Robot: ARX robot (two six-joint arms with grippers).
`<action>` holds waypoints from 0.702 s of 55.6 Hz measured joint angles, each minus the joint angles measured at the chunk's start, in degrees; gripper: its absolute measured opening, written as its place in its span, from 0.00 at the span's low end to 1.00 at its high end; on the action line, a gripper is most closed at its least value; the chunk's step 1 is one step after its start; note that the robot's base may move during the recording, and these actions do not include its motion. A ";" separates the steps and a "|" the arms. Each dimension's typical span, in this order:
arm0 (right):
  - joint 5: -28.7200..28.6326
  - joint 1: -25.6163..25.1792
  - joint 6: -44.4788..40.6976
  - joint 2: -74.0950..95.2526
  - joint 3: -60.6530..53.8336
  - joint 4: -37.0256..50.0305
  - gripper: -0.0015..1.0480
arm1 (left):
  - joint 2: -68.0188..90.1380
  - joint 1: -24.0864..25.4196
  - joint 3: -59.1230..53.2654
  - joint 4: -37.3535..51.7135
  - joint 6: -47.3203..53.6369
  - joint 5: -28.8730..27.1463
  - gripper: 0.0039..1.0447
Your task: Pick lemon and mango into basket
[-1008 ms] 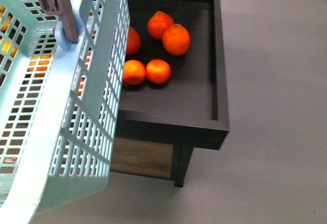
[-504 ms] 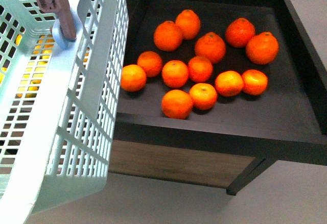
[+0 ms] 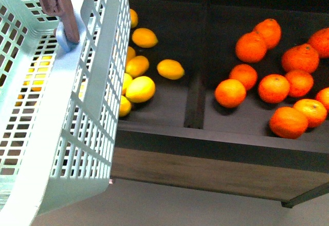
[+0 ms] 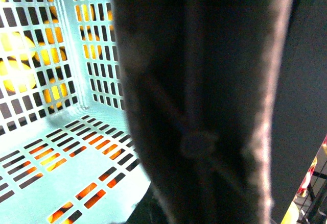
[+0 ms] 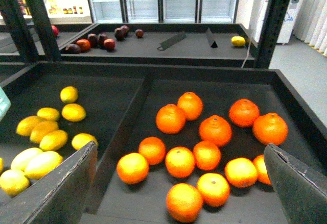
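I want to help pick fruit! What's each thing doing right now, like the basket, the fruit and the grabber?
basket: tilted, no fruit seen inside
lemons: lying loose in the left bin, none picked
oranges: lying loose in the right bin
right gripper: open, holding nothing

Oranges (image 3: 230, 92) scattered in dark tray (image 3: 231, 141), right of divider (image 3: 195, 97).

So the basket (image 3: 77, 133) runs off the front view's left and bottom edges, and its wall half-covers a few lemons (image 3: 125, 106). Two oranges get clipped at the right edge. The left wrist view is mostly a dark blurry mass (image 4: 204, 106), and I can't tell what it is. The right gripper (image 5: 180, 152) shows only the tips of its jaws. The dark fruit (image 5: 94, 40) on the far shelf (image 5: 179, 43) is too small to name.
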 joint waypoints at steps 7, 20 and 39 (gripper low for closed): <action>0.07 0.00 0.00 -0.04 0.00 0.00 0.92 | 0.00 0.00 0.02 0.00 0.04 -0.11 0.04; 0.11 0.02 0.00 -0.07 0.00 0.00 0.92 | 0.02 0.00 0.02 0.00 0.02 0.09 0.04; 0.04 0.04 0.02 -0.11 0.00 0.00 0.92 | 0.00 0.00 0.02 0.00 0.00 -0.02 0.04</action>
